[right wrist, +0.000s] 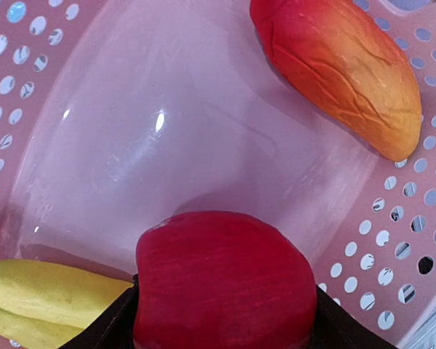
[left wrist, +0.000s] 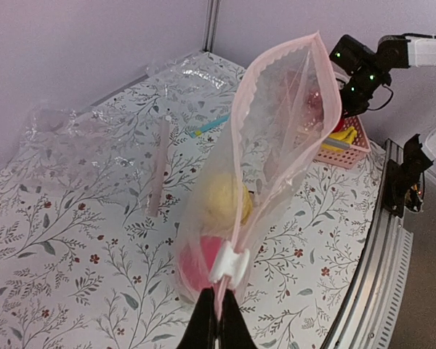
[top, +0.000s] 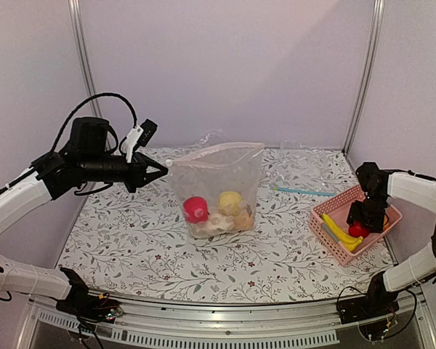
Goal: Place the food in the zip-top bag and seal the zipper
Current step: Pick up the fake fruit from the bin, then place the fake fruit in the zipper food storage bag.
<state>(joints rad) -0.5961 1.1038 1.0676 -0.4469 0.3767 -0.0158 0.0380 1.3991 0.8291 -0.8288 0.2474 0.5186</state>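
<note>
Nothing readable here tbh, no text, labels, brand marks, numbers or signs on anything in any of the three views.

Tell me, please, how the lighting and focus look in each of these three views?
Top external view: soft, even light, faint shadows; the zip-top bag hazes its contents. Left wrist view: bag rim crisp, its plastic glinting. Right wrist view: very close, a glare spot on the floor of the pink basket, the red fruit filling the bottom edge.
</note>
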